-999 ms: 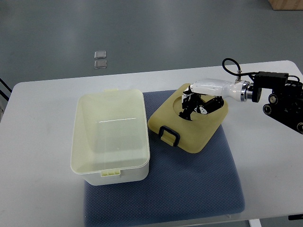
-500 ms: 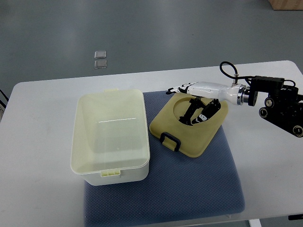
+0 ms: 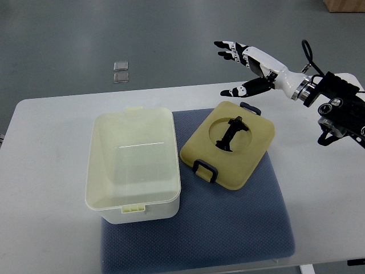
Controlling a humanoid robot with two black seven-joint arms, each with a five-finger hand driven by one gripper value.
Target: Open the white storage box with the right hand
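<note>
right hand [image 3: 251, 65] raised above counter [image 3: 45, 171], fingers [image 3: 227, 44] spread wide, holding nothing; lid [image 3: 229, 144] flat on blue mat [image 3: 228, 228] beside open white storage box [image 3: 132, 165].

A white table [image 3: 51, 171] with rounded corners stood on a smooth grey floor [image 3: 171, 34] under even, soft light. A dark blue textured mat [image 3: 228, 228] lay on the table's middle. Two small clear squares [image 3: 120, 71] sat on the floor beyond it, and a brown cardboard corner [image 3: 345, 5] showed at top right.
</note>
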